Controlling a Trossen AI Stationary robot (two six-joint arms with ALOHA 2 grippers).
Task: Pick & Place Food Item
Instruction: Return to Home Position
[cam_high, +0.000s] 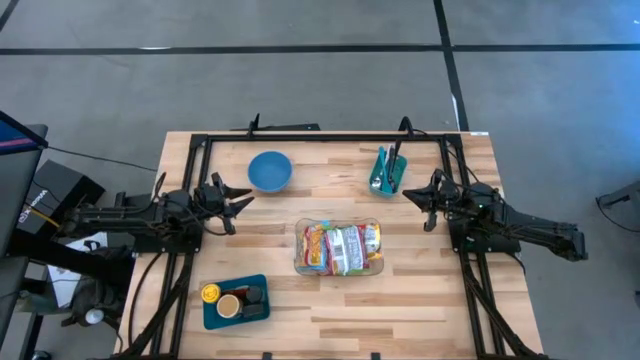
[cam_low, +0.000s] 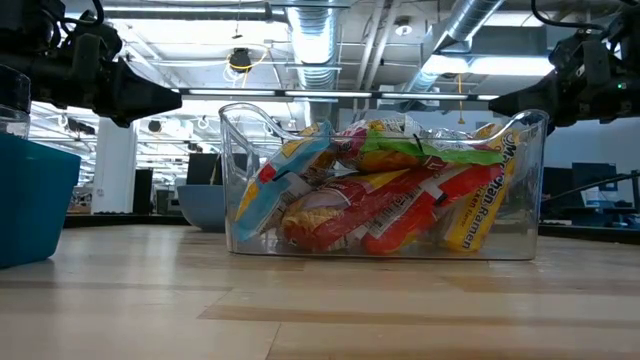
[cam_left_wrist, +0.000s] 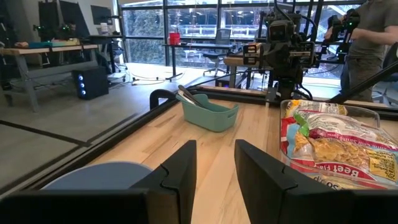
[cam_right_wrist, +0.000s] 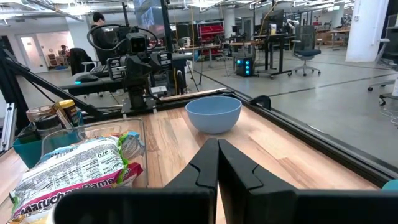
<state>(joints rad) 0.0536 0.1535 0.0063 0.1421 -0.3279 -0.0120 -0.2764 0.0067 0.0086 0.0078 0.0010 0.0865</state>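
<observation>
- The transparent bin (cam_low: 232, 140) sits near the middle of the wooden table (cam_high: 420, 300), and I place everything else from it.
- The noodle packs (cam_high: 342, 250) lie piled inside that bin, reaching about to its rim. I can't single out a pink one among them.
- The left gripper (cam_left_wrist: 215, 146) hangs above the table off the bin's left side, well apart from it. Its fingers stand apart with nothing between them.
- The right gripper (cam_right_wrist: 217, 144) hangs off the bin's right side, also clear of it. Its fingers are pressed together and hold nothing.
- A blue bowl (cam_high: 269, 171) rests beyond the bin's far left corner, near the left gripper.
- A small teal bin (cam_high: 390, 178) stands beyond the transparent bin's far right corner, with utensils (cam_left_wrist: 188, 96) poking out of it.
- A blue tray (cam_high: 212, 312) lies off the transparent bin's near left corner and carries a few small round items.
- In the room behind the table, a person (cam_left_wrist: 373, 25) stands past the right arm, and another person (cam_right_wrist: 98, 22) is farther off past the left arm.
</observation>
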